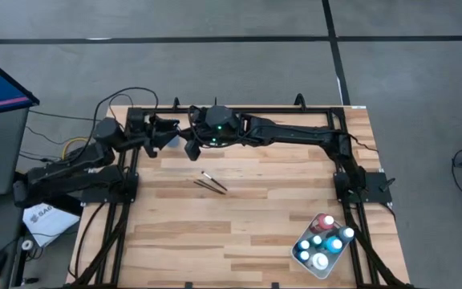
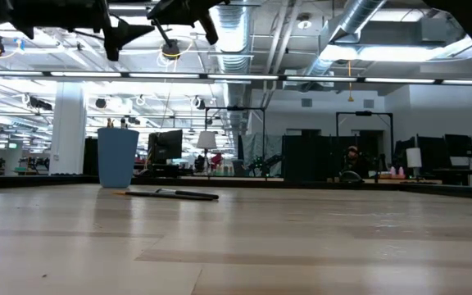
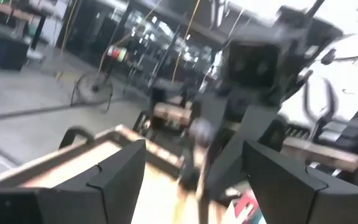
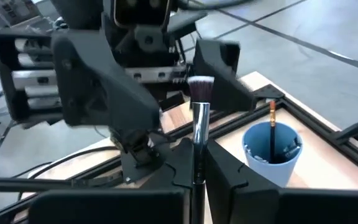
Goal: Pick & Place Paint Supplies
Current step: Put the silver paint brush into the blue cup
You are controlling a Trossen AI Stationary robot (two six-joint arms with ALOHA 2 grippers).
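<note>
My right gripper (image 4: 197,177) is shut on a paintbrush (image 4: 199,118) with a silver ferrule and a wide dark bristle head, held high over the table's far left part. Facing it, my left gripper (image 3: 191,152) is open, with its fingers (image 4: 219,59) either side of the bristle head and apart from it. A blue cup (image 4: 272,155) stands on the table below with one brush (image 4: 271,124) upright in it. Two dark brushes (image 1: 211,184) lie flat mid-table. Several small paint bottles (image 1: 324,239) stand in the white tray (image 1: 305,262). My right gripper pinches the brush's handle (image 4: 197,163) between its two fingers, below the ferrule. The brush sticks out past the fingertips with its bristle head (image 4: 201,84) toward my left gripper. It is lifted clear of the table and the cup.
The dark frame rails (image 1: 239,110) run along the table's far edge and both sides. The tray sits at the near right corner. Bare wood (image 1: 215,233) spreads across the middle and near left.
</note>
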